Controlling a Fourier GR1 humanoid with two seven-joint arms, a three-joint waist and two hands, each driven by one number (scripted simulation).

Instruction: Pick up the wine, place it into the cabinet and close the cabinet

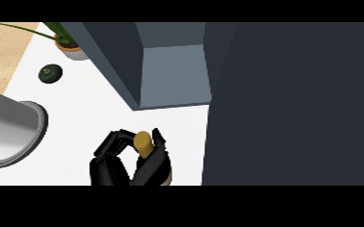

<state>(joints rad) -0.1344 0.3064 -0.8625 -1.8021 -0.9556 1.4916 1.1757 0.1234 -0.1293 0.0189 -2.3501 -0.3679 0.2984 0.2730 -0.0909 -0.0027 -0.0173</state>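
The wine bottle shows mostly as its yellow cap (143,143), low in the head view on the white counter (85,115). My left hand (151,166) is shut on the bottle. Its fingers (113,146) curl round the left side and its thumb rises on the right of the cap, so most of the bottle's body is hidden. Just beyond the hand stands the open cabinet (174,72), its blue-grey inside facing me. The cabinet's dark door (284,101) fills the right side of the view. My right hand does not show.
A round metal basin (25,130) sits at the left edge of the counter. A dark green round fruit (50,72) lies at the back left, and a potted plant (71,48) stands behind it, next to the cabinet's left wall.
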